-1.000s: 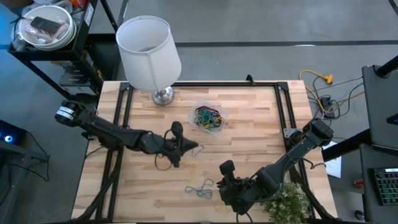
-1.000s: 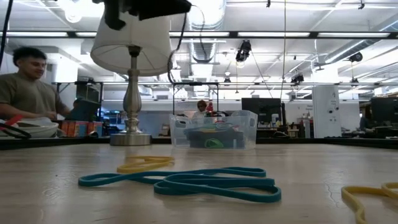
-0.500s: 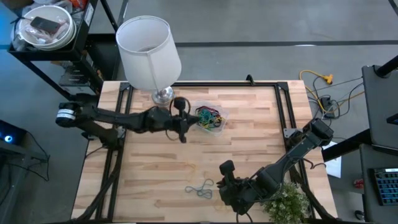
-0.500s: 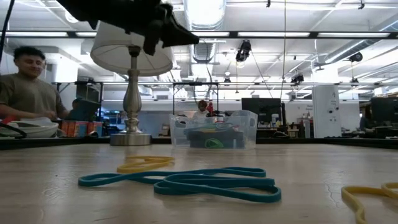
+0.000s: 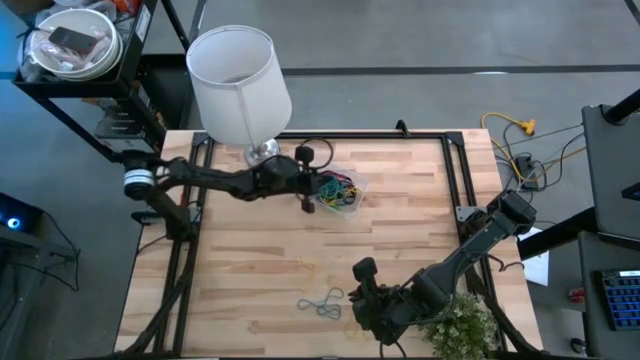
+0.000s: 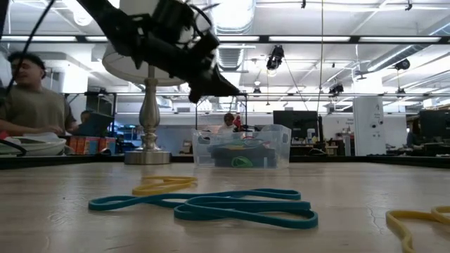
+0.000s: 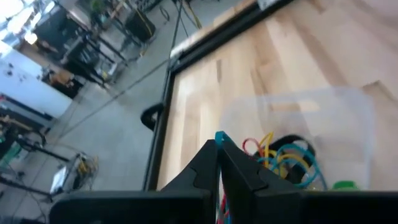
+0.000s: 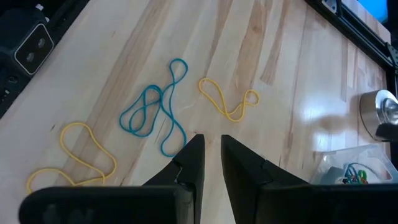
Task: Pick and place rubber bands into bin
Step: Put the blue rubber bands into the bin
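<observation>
The clear bin [image 5: 340, 190] stands on the table at the far middle, holding several coloured rubber bands [image 7: 292, 158]. My left gripper [image 5: 307, 192] hovers shut at the bin's left rim, above the table [image 6: 223, 86], with a bit of blue band at its fingertips. On the near part of the table lie a blue band [image 8: 155, 112] and two yellow bands [image 8: 227, 99] [image 8: 74, 155]. My right gripper [image 8: 211, 146] hangs over the wood just right of the blue band, its fingers a little apart with nothing between them. My left gripper pinches a blue rubber band [image 7: 219, 134] between its two fingertips; only a small bit sticks out past the tips, and the fingers hide the rest. The gripper comes nearly level from the table's left, and the band is clear of the table.
A lamp with a white shade [image 5: 238, 75] stands on its metal foot [image 5: 262, 153] just left of the bin, close to my left arm. A small plant [image 5: 460, 325] sits at the near right corner. A person [image 6: 24, 98] sits beyond the table's edge.
My left gripper has swung from the table's middle toward the far edge and to the right, up to the bin's left rim, sinking a little and staying shut. The bands on the table have not moved.
</observation>
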